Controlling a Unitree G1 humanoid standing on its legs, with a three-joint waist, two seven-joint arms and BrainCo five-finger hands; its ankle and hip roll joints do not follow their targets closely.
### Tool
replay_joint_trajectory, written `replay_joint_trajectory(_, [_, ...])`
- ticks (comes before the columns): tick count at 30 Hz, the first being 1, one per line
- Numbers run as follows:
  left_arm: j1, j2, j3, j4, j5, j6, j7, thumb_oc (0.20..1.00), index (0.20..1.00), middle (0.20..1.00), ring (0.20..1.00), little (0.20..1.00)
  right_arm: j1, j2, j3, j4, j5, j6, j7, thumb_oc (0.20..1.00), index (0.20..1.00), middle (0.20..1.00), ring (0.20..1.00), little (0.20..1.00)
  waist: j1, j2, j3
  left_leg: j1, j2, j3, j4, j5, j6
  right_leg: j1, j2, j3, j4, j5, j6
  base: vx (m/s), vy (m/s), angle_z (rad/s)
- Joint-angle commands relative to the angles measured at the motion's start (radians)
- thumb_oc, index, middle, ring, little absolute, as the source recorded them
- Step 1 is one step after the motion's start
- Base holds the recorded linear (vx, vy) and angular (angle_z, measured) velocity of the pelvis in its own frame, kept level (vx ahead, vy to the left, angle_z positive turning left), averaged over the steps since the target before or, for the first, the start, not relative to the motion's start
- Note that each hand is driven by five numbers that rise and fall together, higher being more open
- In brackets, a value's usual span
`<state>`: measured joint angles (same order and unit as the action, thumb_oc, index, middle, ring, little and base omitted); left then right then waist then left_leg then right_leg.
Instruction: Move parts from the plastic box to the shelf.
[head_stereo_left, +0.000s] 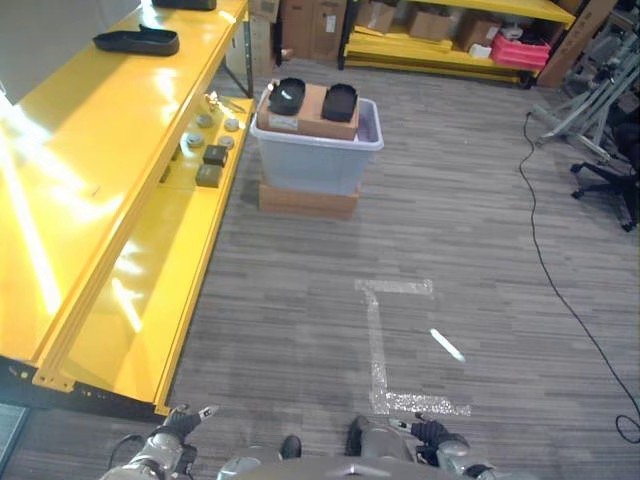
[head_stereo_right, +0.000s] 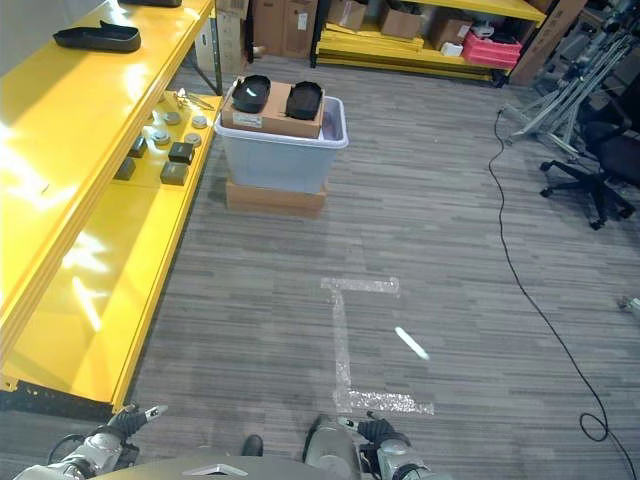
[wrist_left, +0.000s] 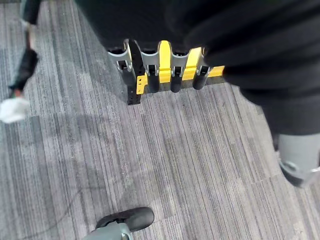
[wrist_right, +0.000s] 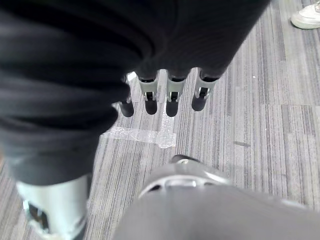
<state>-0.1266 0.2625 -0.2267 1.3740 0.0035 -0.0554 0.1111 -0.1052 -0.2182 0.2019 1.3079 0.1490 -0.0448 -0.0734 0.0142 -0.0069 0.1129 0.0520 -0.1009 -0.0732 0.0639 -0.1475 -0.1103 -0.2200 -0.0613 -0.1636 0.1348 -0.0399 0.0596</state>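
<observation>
1. Plastic box (head_stereo_left: 318, 158): pale grey tub at 12 o'clock, far across the floor, sitting on a flat cardboard box (head_stereo_left: 308, 199) just off the end of the yellow shelf (head_stereo_left: 90, 180).
2. A brown carton (head_stereo_left: 312, 112) lies across the tub's rim. On it sit two black parts: left part (head_stereo_left: 287, 96) and right part (head_stereo_left: 339, 102), side by side, near each other but apart.
3. Shelf runs along the 9 to 11 o'clock side. On its top deck, at the far end, lies a long black tray-shaped part (head_stereo_left: 137, 41).
4. On the lower deck, at about 11 o'clock next to the tub: four dark square blocks (head_stereo_left: 212, 165) and a cluster of small round silver-grey pieces (head_stereo_left: 205, 127). Too small to identify further.
5. Left hand (wrist_left: 160, 72): low at 7 o'clock, hanging over bare floor. Fingers straight down in a row, relaxed, nothing in them.
6. Right hand (wrist_right: 167, 95): low at 5 o'clock, over the floor near the silver tape mark (head_stereo_left: 385, 345). Fingers straight and parted, nothing held.
7. Both hands are well apart from the tub, but the left is close to the shelf's near corner.
8. Background at 12 to 1 o'clock: a second yellow rack (head_stereo_left: 440, 40) with cardboard boxes and a pink crate (head_stereo_left: 519, 50). A black office chair (head_stereo_left: 612, 180) is at 2 o'clock.
</observation>
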Motion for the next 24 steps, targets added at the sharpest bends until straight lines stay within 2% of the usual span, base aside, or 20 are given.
replay_joint_trajectory(1, [-0.009,0.018,0.024,0.0,0.001,-0.015,0.018,1.0,1.0,1.0,1.0,1.0,-0.032,-0.016,-0.025,0.036,0.002,-0.01,-0.014,1.0,1.0,1.0,1.0,1.0,-0.013,-0.018,0.028,0.018,0.091,-0.164,0.012,-0.004,0.128,0.027,-0.046,0.114,-0.04,0.089,0.098,0.41,-0.153,0.62])
replay_joint_trajectory(4, [0.003,0.001,0.022,0.016,0.011,-0.014,0.014,1.0,1.0,1.0,1.0,1.0,-0.017,-0.015,-0.019,0.053,-0.008,-0.009,-0.012,1.0,1.0,1.0,1.0,1.0,-0.023,-0.023,0.0,0.067,0.131,-0.191,0.005,-0.015,0.1,0.036,-0.032,0.093,-0.047,0.084,0.081,0.43,-0.243,0.62])
replay_joint_trajectory(5, [0.017,-0.016,0.022,0.011,0.006,-0.013,0.013,1.0,1.0,1.0,1.0,1.0,-0.008,-0.018,-0.012,0.072,-0.018,-0.011,-0.011,1.0,1.0,1.0,1.0,1.0,-0.021,-0.015,-0.015,0.055,0.161,-0.214,0.089,0.045,0.074,0.062,-0.003,0.088,-0.045,0.061,0.049,0.49,-0.322,0.85])
replay_joint_trajectory(6, [0.023,-0.023,0.026,0.007,-0.002,-0.013,0.012,1.0,1.0,1.0,1.0,1.0,-0.003,-0.02,-0.007,0.076,-0.022,-0.011,-0.011,1.0,1.0,1.0,1.0,1.0,-0.013,-0.015,-0.013,0.032,0.155,-0.225,0.161,0.08,0.065,0.084,-0.003,0.074,-0.058,0.058,0.038,0.36,-0.238,0.84])
replay_joint_trajectory(7, [0.023,-0.023,0.026,0.007,-0.002,-0.013,0.012,1.0,1.0,1.0,1.0,1.0,-0.003,-0.021,-0.007,0.076,-0.022,-0.011,-0.011,1.0,1.0,1.0,1.0,1.0,-0.015,-0.015,-0.013,0.029,0.154,-0.227,0.165,0.078,0.065,0.085,-0.003,0.072,-0.059,0.059,0.038,0.18,-0.155,0.72])
replay_joint_trajectory(9, [0.021,-0.037,0.023,0.001,-0.016,-0.014,0.001,1.0,1.0,1.0,1.0,1.0,-0.023,-0.041,0.006,0.062,-0.016,-0.013,-0.009,1.0,1.0,1.0,1.0,1.0,0.006,-0.031,0.017,-0.093,0.112,-0.249,0.384,0.161,0.068,0.137,-0.007,0.074,-0.09,0.056,0.011,0.17,-0.198,0.78])
replay_joint_trajectory(10, [0.019,-0.04,0.018,-0.004,-0.015,-0.014,0.001,1.0,1.0,1.0,1.0,1.0,-0.034,-0.05,0.008,0.059,-0.014,-0.013,-0.013,1.0,1.0,1.0,1.0,1.0,0.019,-0.038,0.033,-0.139,0.094,-0.246,0.445,0.173,0.072,0.157,-0.011,0.071,-0.104,0.052,0.005,0.19,-0.22,0.46])
replay_joint_trajectory(11, [0.016,-0.044,0.007,-0.011,-0.009,-0.015,0.004,1.0,1.0,1.0,1.0,1.0,-0.05,-0.066,0.012,0.061,-0.017,-0.012,-0.017,1.0,1.0,1.0,1.0,1.0,0.032,-0.045,0.045,-0.176,0.097,-0.227,0.486,0.186,0.079,0.182,-0.013,0.063,-0.119,0.045,-0.002,0.19,-0.198,0.17])
replay_joint_trajectory(13, [0.016,-0.048,0.003,-0.009,-0.006,-0.01,0.002,1.0,1.0,1.0,1.0,1.0,-0.074,-0.088,0.002,0.049,-0.006,-0.013,-0.028,1.0,1.0,1.0,1.0,1.0,0.044,-0.055,0.05,-0.24,0.127,-0.15,0.408,0.172,0.074,0.218,-0.024,0.042,-0.145,0.029,-0.002,0.27,-0.175,-0.3])
replay_joint_trajectory(14, [0.02,-0.048,-0.002,-0.011,-0.001,-0.011,0.002,1.0,1.0,1.0,1.0,1.0,-0.078,-0.093,-0.003,0.049,0.001,-0.014,-0.029,1.0,1.0,1.0,1.0,1.0,0.058,-0.054,0.056,-0.253,0.125,-0.13,0.384,0.154,0.066,0.242,-0.024,0.039,-0.155,0.021,0.003,0.31,-0.094,-0.14])
replay_joint_trajectory(15, [0.026,-0.048,-0.006,-0.01,0.011,-0.012,-0.001,1.0,1.0,1.0,1.0,1.0,-0.081,-0.101,-0.008,0.042,0.007,-0.017,-0.028,1.0,1.0,1.0,1.0,1.0,0.055,-0.046,0.05,-0.266,0.111,-0.109,0.306,0.143,0.06,0.249,-0.02,0.034,-0.166,0.016,0.006,0.31,-0.036,0.02])
replay_joint_trajectory(16, [0.036,-0.046,-0.005,-0.003,0.027,-0.012,-0.004,1.0,1.0,1.0,1.0,1.0,-0.087,-0.111,-0.012,0.037,0.01,-0.018,-0.028,1.0,1.0,1.0,1.0,1.0,0.058,-0.036,0.041,-0.273,0.084,-0.095,0.214,0.131,0.062,0.261,-0.008,0.036,-0.176,0.01,0.011,0.51,0.008,0.09])
replay_joint_trajectory(17, [0.057,-0.041,-0.001,0.01,0.042,-0.012,-0.007,1.0,1.0,1.0,1.0,1.0,-0.092,-0.12,-0.002,0.037,-0.002,-0.024,-0.029,1.0,1.0,1.0,1.0,1.0,0.091,-0.001,0.023,-0.288,0.01,-0.129,0.008,0.197,0.08,0.291,0.042,0.063,-0.193,-0.005,0.015,0.54,0.02,0.0])
replay_joint_trajectory(18, [0.065,-0.038,-0.003,0.014,0.045,-0.011,-0.009,1.0,1.0,1.0,1.0,1.0,-0.093,-0.124,0.001,0.038,-0.011,-0.026,-0.03,1.0,1.0,1.0,1.0,1.0,0.107,0.007,0.021,-0.28,-0.016,-0.149,-0.046,0.229,0.082,0.323,0.055,0.076,-0.199,-0.021,0.016,0.52,0.058,-0.12])
replay_joint_trajectory(19, [0.067,-0.034,0.0,0.024,0.051,-0.011,-0.009,1.0,1.0,1.0,1.0,1.0,-0.105,-0.125,0.003,0.043,-0.023,-0.024,-0.03,1.0,1.0,1.0,1.0,1.0,0.121,0.014,0.013,-0.284,-0.034,-0.176,-0.03,0.241,0.083,0.335,0.061,0.091,-0.198,-0.033,0.02,0.34,0.077,-0.39])
replay_joint_trajectory(20, [0.078,-0.029,0.009,0.035,0.049,-0.011,-0.008,1.0,1.0,1.0,1.0,1.0,-0.118,-0.119,0.008,0.047,-0.035,-0.023,-0.022,1.0,1.0,1.0,1.0,1.0,0.127,0.013,0.003,-0.253,-0.031,-0.184,-0.024,0.223,0.093,0.339,0.061,0.108,-0.183,-0.048,0.018,0.21,0.074,-0.89])
replay_joint_trajectory(21, [0.078,-0.029,0.009,0.035,0.049,-0.011,-0.008,1.0,1.0,1.0,1.0,1.0,-0.118,-0.119,0.008,0.047,-0.035,-0.023,-0.022,1.0,1.0,1.0,1.0,1.0,0.128,0.013,0.003,-0.252,-0.031,-0.184,-0.024,0.223,0.093,0.339,0.061,0.108,-0.183,-0.048,0.018,0.33,0.111,-1.59])
replay_joint_trajectory(22, [0.074,-0.02,0.017,0.041,0.051,-0.014,-0.006,1.0,1.0,1.0,1.0,1.0,-0.114,-0.104,0.007,0.053,-0.041,-0.025,-0.022,1.0,1.0,1.0,1.0,1.0,0.12,0.002,-0.015,-0.226,-0.031,-0.19,-0.018,0.215,0.111,0.34,0.051,0.105,-0.159,-0.069,0.022,0.42,0.154,-1.7])
replay_joint_trajectory(23, [0.077,-0.005,0.037,0.032,0.044,-0.015,-0.004,1.0,1.0,1.0,1.0,1.0,-0.103,-0.085,-0.006,0.052,-0.031,-0.025,-0.017,1.0,1.0,1.0,1.0,1.0,0.121,-0.01,-0.023,-0.194,-0.025,-0.187,-0.018,0.194,0.128,0.314,0.048,0.108,-0.025,-0.079,0.041,0.42,0.154,-0.96])
replay_joint_trajectory(24, [0.077,-0.004,0.037,0.031,0.044,-0.015,-0.004,1.0,1.0,1.0,1.0,1.0,-0.103,-0.085,-0.006,0.052,-0.031,-0.025,-0.017,1.0,1.0,1.0,1.0,1.0,0.122,-0.01,-0.023,-0.193,-0.026,-0.186,-0.017,0.194,0.128,0.313,0.048,0.109,-0.022,-0.081,0.042,0.25,0.134,-0.17])
